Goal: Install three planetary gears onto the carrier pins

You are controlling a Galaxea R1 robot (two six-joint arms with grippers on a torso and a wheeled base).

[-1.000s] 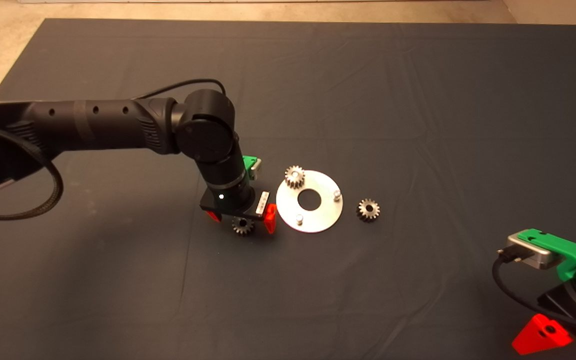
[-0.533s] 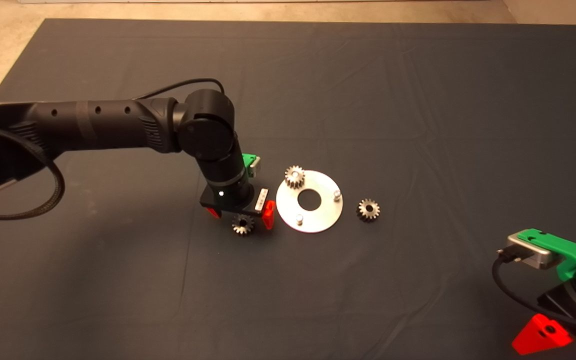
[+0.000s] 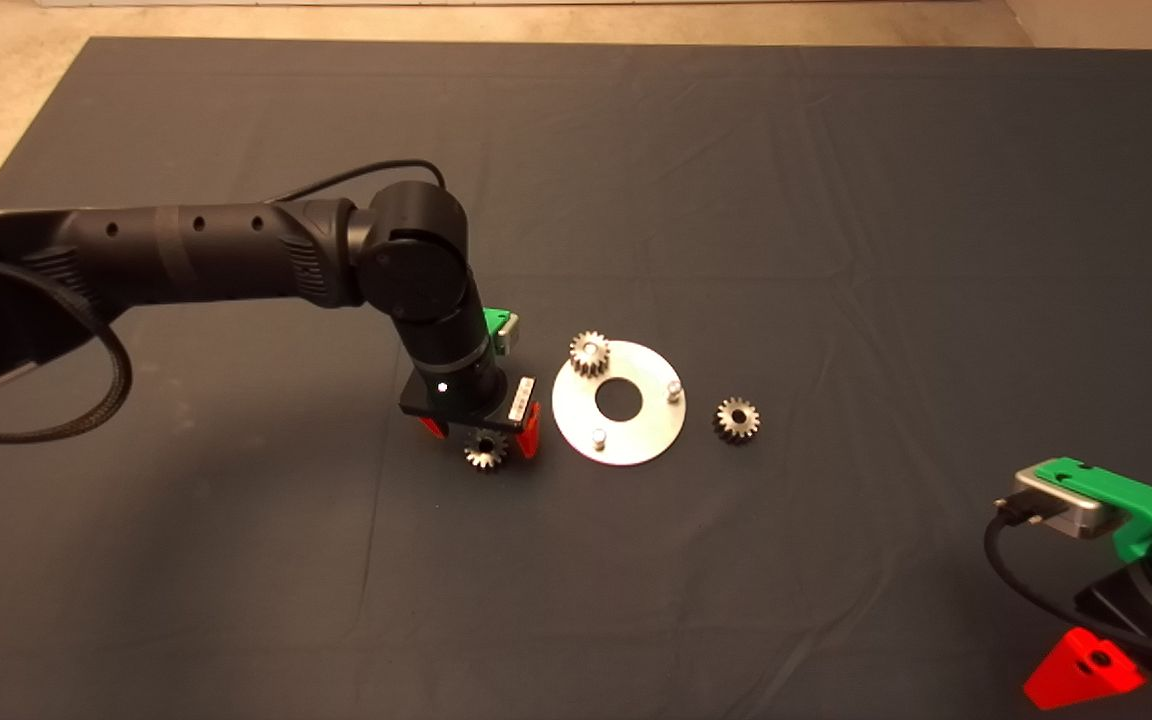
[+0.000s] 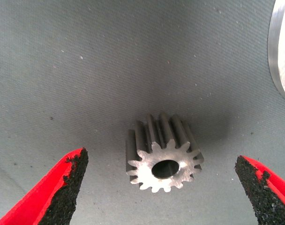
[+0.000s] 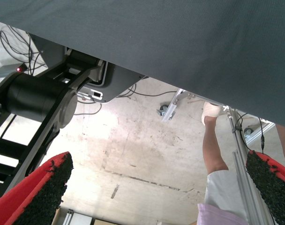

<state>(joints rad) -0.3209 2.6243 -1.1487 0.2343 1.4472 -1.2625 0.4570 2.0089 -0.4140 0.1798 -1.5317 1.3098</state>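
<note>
Narrowed since a second ago: left gripper [image 3: 481,432] fingers [image 4: 58,185], spread around but clear of loose planetary gear [image 4: 164,159] on mat [image 3: 736,180], just beside carrier disc [image 3: 619,402]. Parked at lower right, right gripper [image 5: 156,197], jaws wide.

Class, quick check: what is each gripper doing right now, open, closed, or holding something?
Left gripper: open, its fingers either side of a planetary gear lying on the mat, not gripping it.
Right gripper: open, holding nothing, parked at the mat's edge.
</note>
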